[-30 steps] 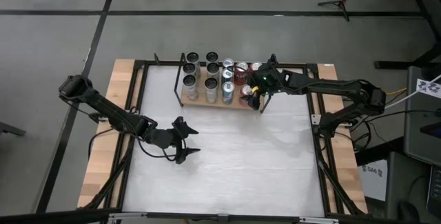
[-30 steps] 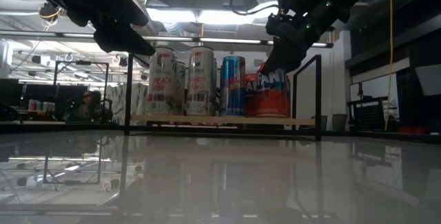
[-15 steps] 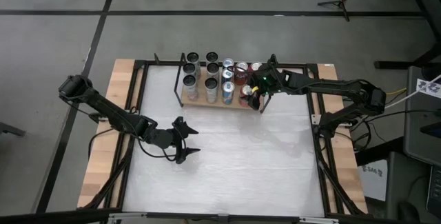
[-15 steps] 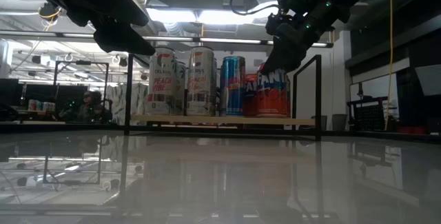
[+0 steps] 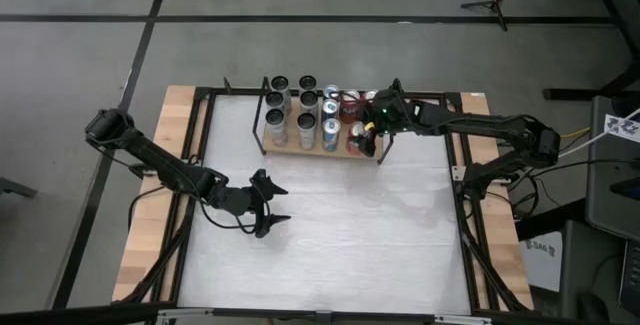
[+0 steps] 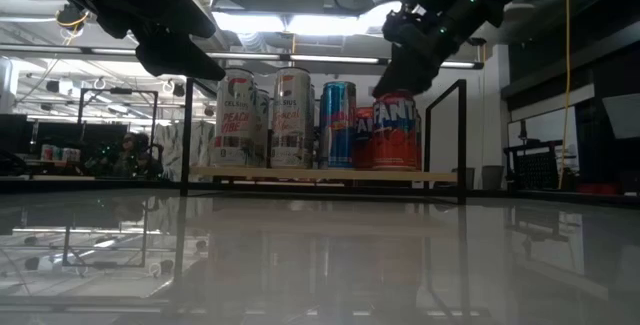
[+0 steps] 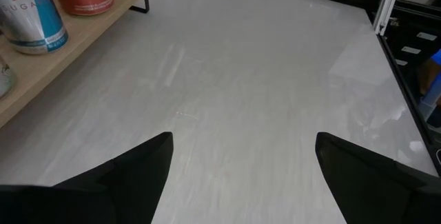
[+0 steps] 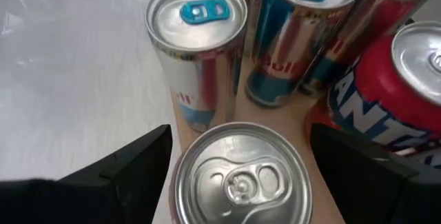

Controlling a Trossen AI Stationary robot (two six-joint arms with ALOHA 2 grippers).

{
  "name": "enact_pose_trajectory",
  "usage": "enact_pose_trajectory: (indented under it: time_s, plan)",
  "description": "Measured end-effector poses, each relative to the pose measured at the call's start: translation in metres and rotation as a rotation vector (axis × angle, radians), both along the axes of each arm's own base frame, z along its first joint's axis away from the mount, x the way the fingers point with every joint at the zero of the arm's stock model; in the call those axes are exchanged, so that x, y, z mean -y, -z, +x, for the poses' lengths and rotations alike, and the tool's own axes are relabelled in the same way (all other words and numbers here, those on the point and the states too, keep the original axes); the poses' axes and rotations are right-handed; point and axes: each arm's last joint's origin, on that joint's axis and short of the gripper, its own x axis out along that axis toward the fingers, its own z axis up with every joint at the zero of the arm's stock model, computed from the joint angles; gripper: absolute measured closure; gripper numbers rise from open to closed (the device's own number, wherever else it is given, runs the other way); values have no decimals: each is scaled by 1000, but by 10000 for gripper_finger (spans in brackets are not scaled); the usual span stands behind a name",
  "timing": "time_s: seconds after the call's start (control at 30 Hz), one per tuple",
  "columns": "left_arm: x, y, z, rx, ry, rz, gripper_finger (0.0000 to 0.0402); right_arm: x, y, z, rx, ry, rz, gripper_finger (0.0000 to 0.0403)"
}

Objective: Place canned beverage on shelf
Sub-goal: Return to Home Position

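The shelf [image 5: 300, 152] is a light-wood board with black rod uprights, standing at the table's far middle. Several cans stand on it. A red canned beverage [image 6: 397, 135] stands upright on its base at the board's near right end, its silver top [image 8: 241, 176] showing in the right wrist view. My right gripper [image 6: 396, 77] hangs open just above this can [image 5: 360, 145], one finger to each side of its top and clear of it. My left gripper [image 5: 287, 205] hovers open over the table's left middle, with nothing between its fingers [image 7: 148, 162].
Tall silver cans [image 6: 235, 115] and three blue cans [image 6: 337, 123] fill the shelf left of the red one, with a second red can [image 8: 406, 93] behind it. A black upright [image 6: 463, 135] stands close on the right. Bare white tabletop [image 5: 360, 235] lies on the near side.
My right gripper has risen off the red can, which stays standing on the shelf; its fingers, which overlapped the can's upper part before, are now above its top. The gap between the fingers looks the same.
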Motion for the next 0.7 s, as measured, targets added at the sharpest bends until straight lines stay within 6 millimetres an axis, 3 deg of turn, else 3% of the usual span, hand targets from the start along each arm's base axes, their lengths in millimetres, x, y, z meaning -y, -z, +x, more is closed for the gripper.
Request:
enact_pose_trajectory:
  time_s: [0.27, 0.5, 0.7]
  plan:
    - [0, -1, 0, 7, -5, 2, 52, 1, -20, 2, -8, -1, 3, 63]
    - [-9, -16, 12, 164, -14, 47, 52, -2, -74, -4, -90, 1, 36, 63]
    - [-28, -43, 22, 291, -33, 110, 52, -7, -122, -13, -58, -5, 101, 63]
